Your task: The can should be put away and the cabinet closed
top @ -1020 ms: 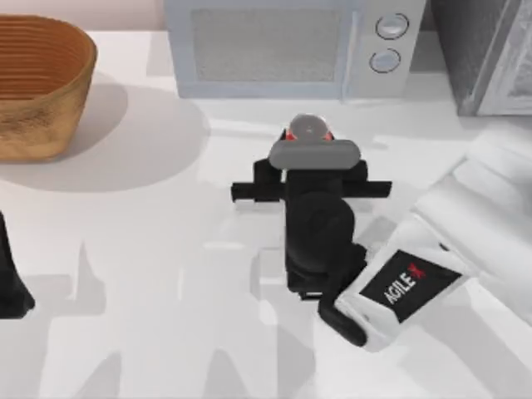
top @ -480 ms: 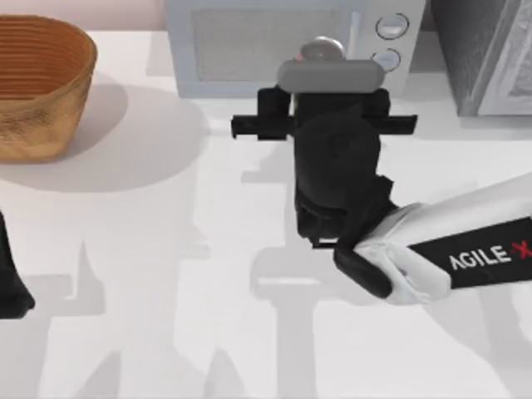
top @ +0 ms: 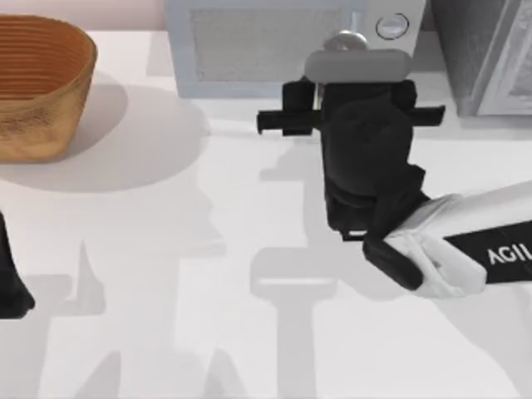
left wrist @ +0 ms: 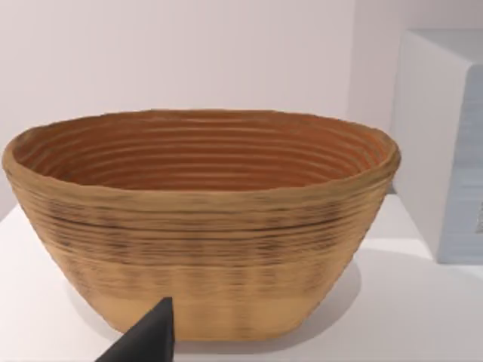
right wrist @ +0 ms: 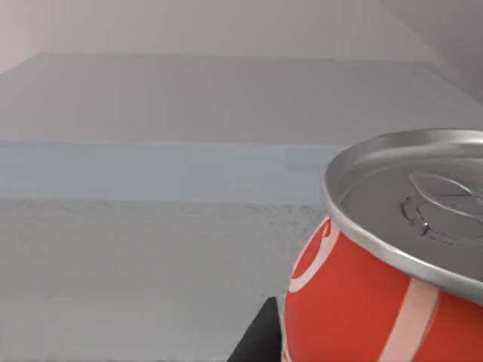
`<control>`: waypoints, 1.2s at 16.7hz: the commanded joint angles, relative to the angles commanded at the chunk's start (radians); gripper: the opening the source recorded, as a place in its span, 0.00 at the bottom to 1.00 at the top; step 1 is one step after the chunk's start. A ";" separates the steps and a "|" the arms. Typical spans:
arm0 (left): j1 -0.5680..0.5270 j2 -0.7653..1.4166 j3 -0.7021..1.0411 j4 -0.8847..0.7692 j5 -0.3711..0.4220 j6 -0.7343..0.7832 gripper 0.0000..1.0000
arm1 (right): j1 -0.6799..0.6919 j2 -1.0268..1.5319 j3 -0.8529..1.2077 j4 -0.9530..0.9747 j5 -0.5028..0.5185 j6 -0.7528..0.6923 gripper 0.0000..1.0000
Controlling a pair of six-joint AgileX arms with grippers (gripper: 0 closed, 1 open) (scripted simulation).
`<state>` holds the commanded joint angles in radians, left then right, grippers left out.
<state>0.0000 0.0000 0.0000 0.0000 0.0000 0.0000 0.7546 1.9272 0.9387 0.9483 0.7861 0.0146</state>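
our right gripper (top: 345, 46) has its fingers clamped on the can (right wrist: 392, 264), held up before the microwave (top: 249, 50) for carrying; left fingers cannot tell.

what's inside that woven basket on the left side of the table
Nothing shows inside the basket: the left wrist view sees only bare ribbed inner wall, and its floor is hidden behind the near rim. The can is across the table in the right hand, by the microwave.
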 joint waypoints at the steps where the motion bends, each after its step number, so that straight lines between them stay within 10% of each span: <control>1: 0.000 0.000 0.000 0.000 0.000 0.000 1.00 | -0.024 -0.048 -0.028 -0.029 -0.025 0.000 0.00; 20: 0.000 0.000 0.000 0.000 0.000 0.000 1.00 | -0.692 -1.825 -0.859 -0.868 -0.720 -0.014 0.00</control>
<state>0.0000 0.0000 0.0000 0.0000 0.0000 0.0000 0.0624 0.1018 0.0797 0.0805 0.0663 0.0008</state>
